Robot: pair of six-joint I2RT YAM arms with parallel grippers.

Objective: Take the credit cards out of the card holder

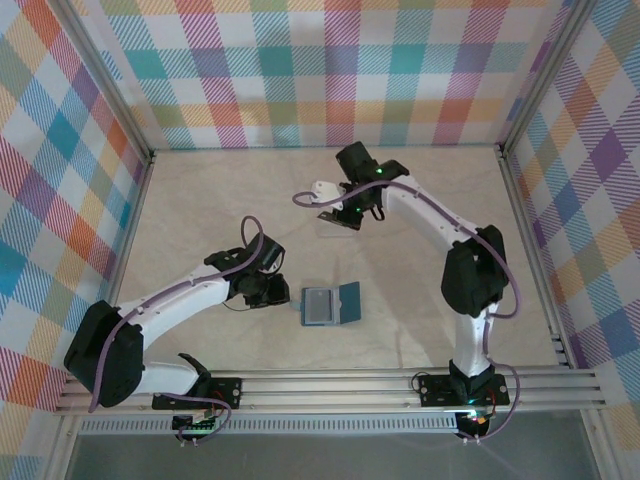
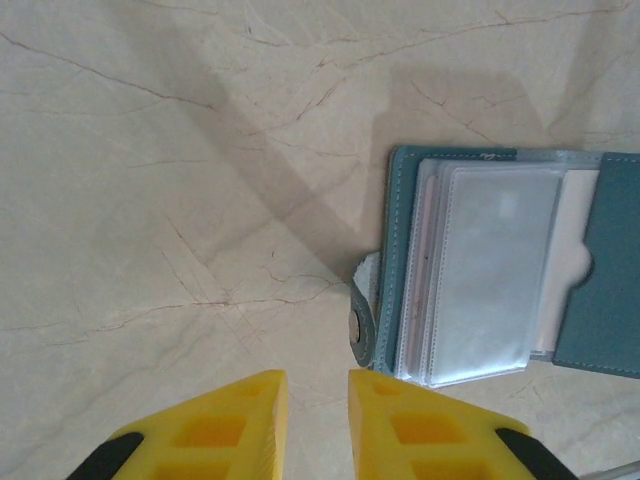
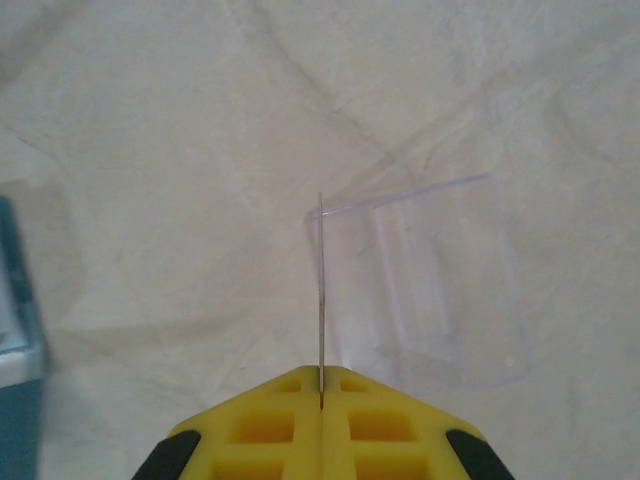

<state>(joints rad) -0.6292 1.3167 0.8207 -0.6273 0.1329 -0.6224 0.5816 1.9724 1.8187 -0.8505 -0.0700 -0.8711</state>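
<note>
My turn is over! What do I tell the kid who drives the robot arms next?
Left gripper: slightly open, empty, just beside the card holder.
Right gripper: shut on one credit card, seen edge-on at the rim of the clear tray.
Card holder: lying open on the table.
Done: one card is out.
Left: put that card down, then check the holder; I cannot tell if more cards are inside.
</note>
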